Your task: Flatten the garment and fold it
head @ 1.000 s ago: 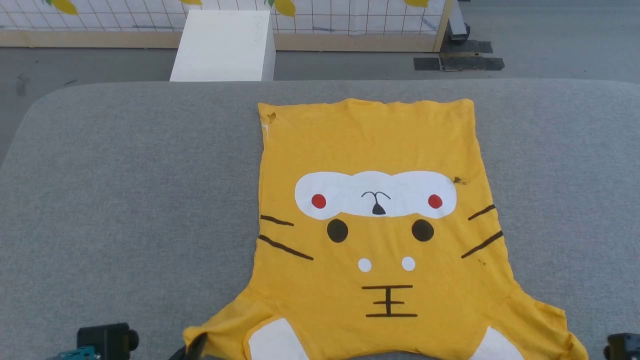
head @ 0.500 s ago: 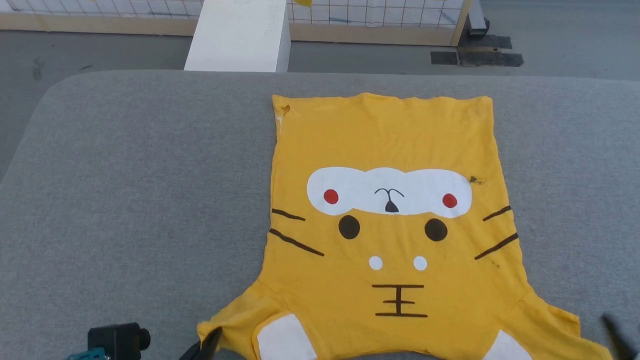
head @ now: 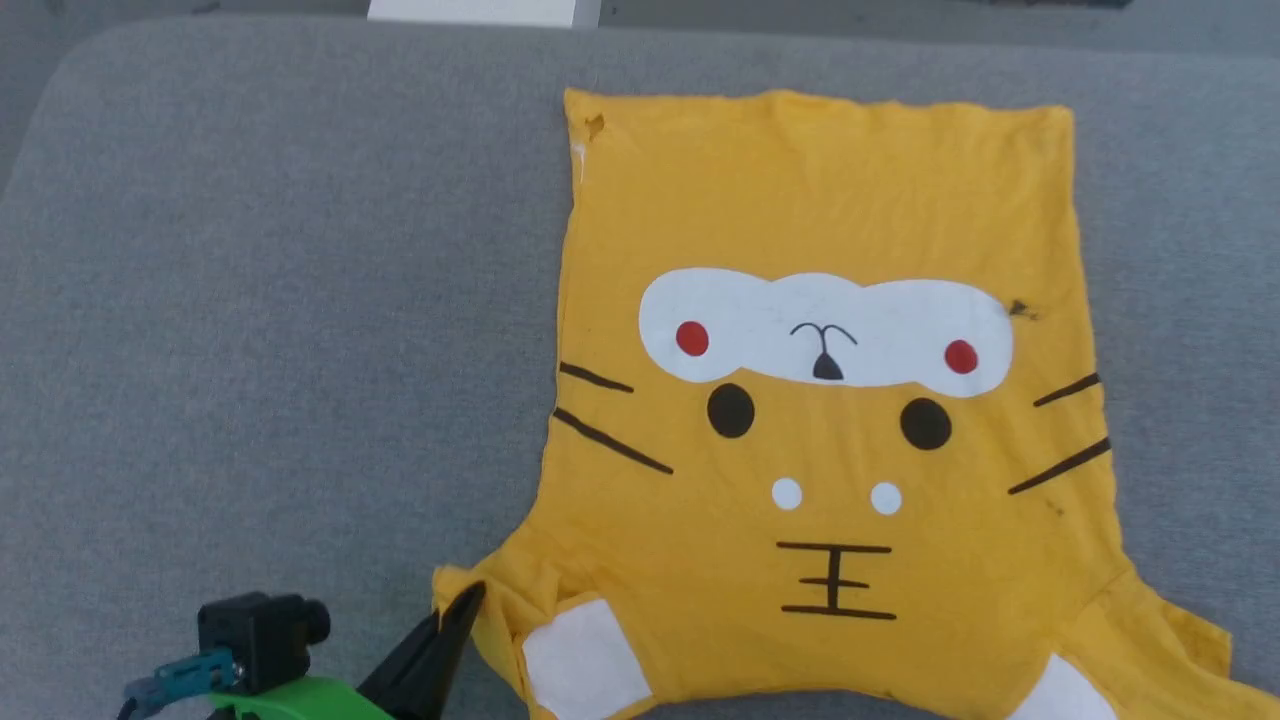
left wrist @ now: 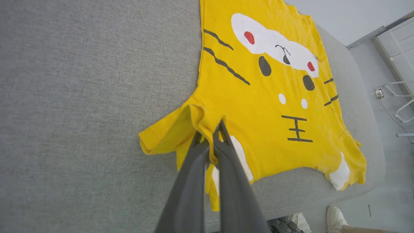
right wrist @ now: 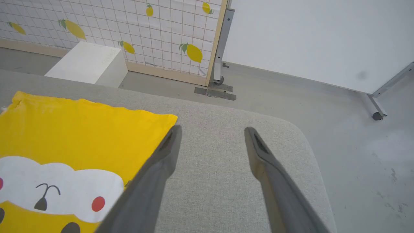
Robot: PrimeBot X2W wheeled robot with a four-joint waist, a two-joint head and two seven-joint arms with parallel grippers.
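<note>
Moved: the head camera has tipped down, so the whole scene sits higher and larger; the left gripper has come further up into the head view, with the green part of its arm now showing.
Right gripper change: the right gripper has gone from the lower right corner of the head view, and its fingers have spread.
Shirts: one yellow shirt.
Marks on it: one big white patch, two red dots, two dark ovals, two small white dots, four dark stripes (two on each side), two white patches at the near edge.
Other things: one grey table, one white box on the floor beyond it, two shoes of a person by the near edge.
Shirt position: print up and mostly flat on the table, right of the middle, hem at the far side, sleeves at the near side.
Left gripper: pinched tight on a raised fold of the shirt's left sleeve.
Right gripper: fingers wide apart and holding nothing, high up and well short of the shirt's far right corner.
</note>
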